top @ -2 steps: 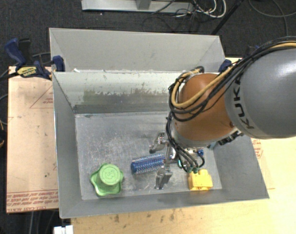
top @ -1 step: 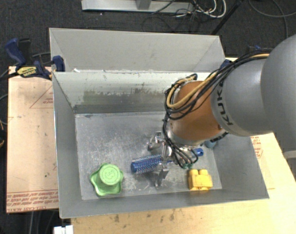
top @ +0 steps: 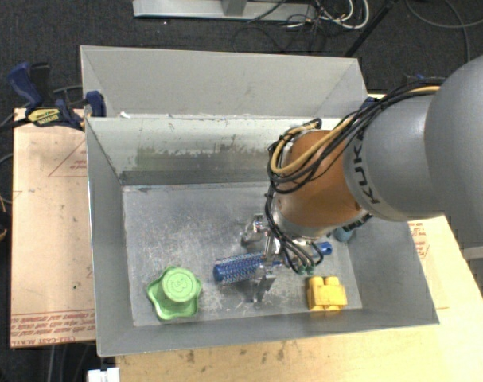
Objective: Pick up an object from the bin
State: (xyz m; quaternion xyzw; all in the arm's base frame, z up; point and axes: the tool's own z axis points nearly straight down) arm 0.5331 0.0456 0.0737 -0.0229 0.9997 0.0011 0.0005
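My gripper (top: 258, 261) is low in the bin's middle, under the orange wrist cover. It is open, one finger (top: 254, 231) towards the back and the other (top: 260, 287) towards the front. A blue ridged, brush-like cylinder (top: 237, 269) lies on the bin floor, with its right end between the two fingers. A yellow block (top: 325, 293) rests just right of the gripper near the front wall. A green round lid with a wavy rim (top: 175, 293) lies at the front left.
A small blue piece (top: 327, 249) pokes out from under the arm to the gripper's right. The arm and its cables cover the bin's right half. The bin's sloped back wall rises behind the gripper.
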